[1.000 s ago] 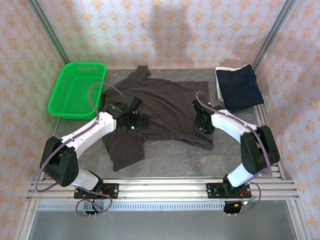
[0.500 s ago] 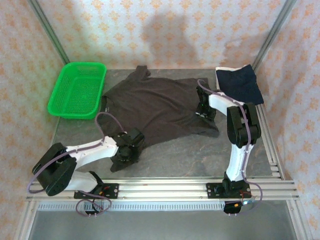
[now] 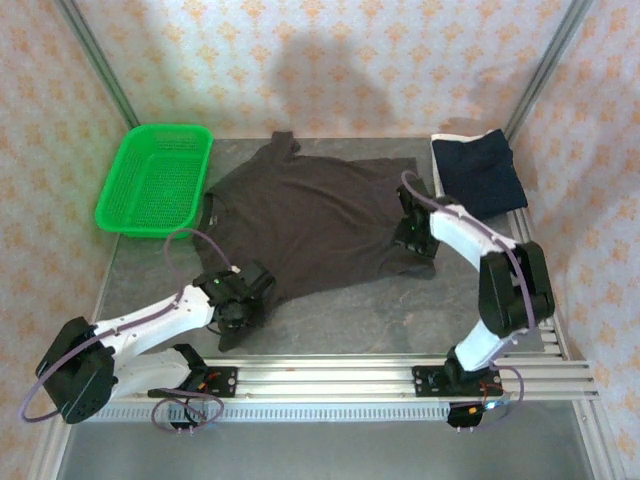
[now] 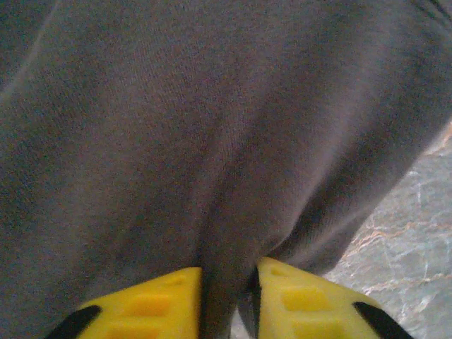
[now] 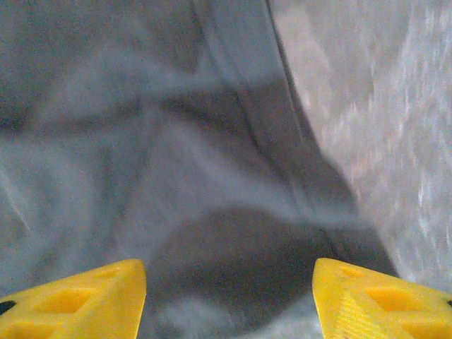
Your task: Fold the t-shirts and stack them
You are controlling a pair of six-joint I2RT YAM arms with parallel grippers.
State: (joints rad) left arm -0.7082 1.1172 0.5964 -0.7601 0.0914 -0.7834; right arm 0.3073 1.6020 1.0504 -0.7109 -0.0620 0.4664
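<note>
Tabletop (image 3: 400, 310): grey marbled slab, closed in by peach patterned wall panels (image 3: 350, 60), with aluminium rails (image 3: 350, 372) along the near edge. Green mesh basket (image 3: 155, 180) sits far left. Charcoal-brown t-shirt (image 3: 310, 215) lies spread mid-table. Navy t-shirt (image 3: 480, 175) lies folded in the far right corner on a white t-shirt (image 3: 437, 168), of which a thin edge shows. Left gripper (image 4: 229, 300): jaws narrow, pinching a fold at the charcoal shirt's near-left corner. Right gripper (image 5: 229, 296): jaws wide over the right hem, gripping nothing. Bare slab runs between shirt and rails, and beside the right hem.
</note>
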